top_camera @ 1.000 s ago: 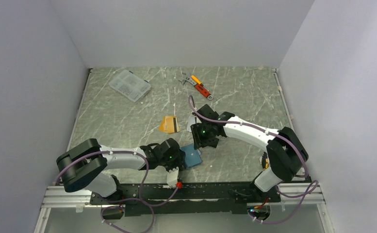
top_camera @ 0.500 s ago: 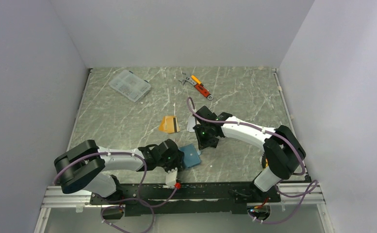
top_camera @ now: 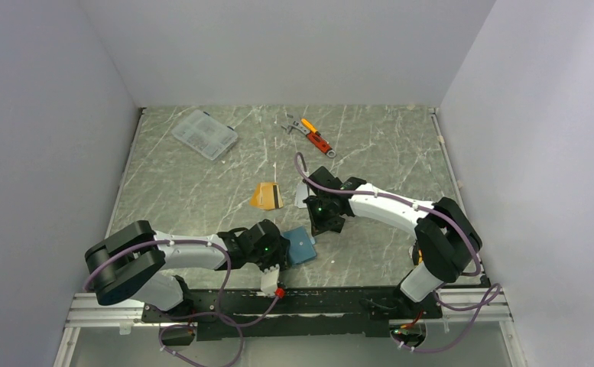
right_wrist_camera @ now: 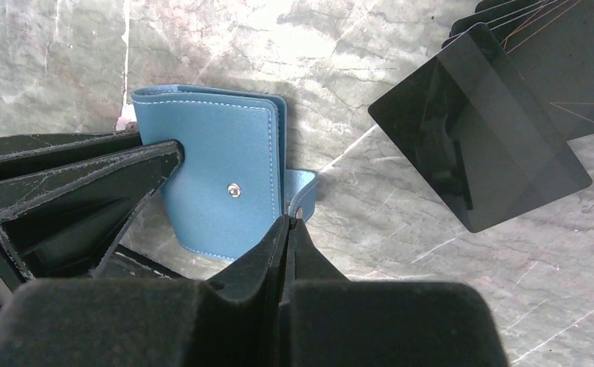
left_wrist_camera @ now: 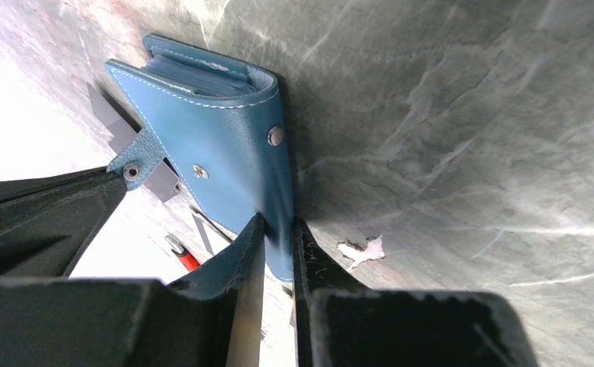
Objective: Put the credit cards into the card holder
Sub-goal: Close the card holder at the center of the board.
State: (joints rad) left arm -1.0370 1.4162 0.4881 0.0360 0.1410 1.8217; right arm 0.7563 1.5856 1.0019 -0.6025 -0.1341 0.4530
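Observation:
The teal-blue card holder [top_camera: 301, 247] lies folded near the table's front edge, stud on its cover [right_wrist_camera: 217, 168]. My left gripper [left_wrist_camera: 278, 227] is shut on the cover's near edge [left_wrist_camera: 225, 145]. My right gripper [right_wrist_camera: 287, 222] is shut, its tips pinching the end of the holder's snap tab [right_wrist_camera: 303, 191]. An orange-gold credit card [top_camera: 267, 196] with a dark stripe lies on the table further back. A grey credit card [top_camera: 300, 196] sits beside it, partly under my right arm. Another, black card shows in the right wrist view [right_wrist_camera: 477, 130].
A clear plastic organiser box [top_camera: 205, 134] lies at the back left. An orange-red wrench [top_camera: 316, 136] and a small grey metal part [top_camera: 289, 127] lie at the back centre. A white scrap [left_wrist_camera: 362, 248] sticks to the tabletop near the holder.
My right gripper has closed from partly open to shut on the snap tab. The left gripper and the card holder have stayed put.

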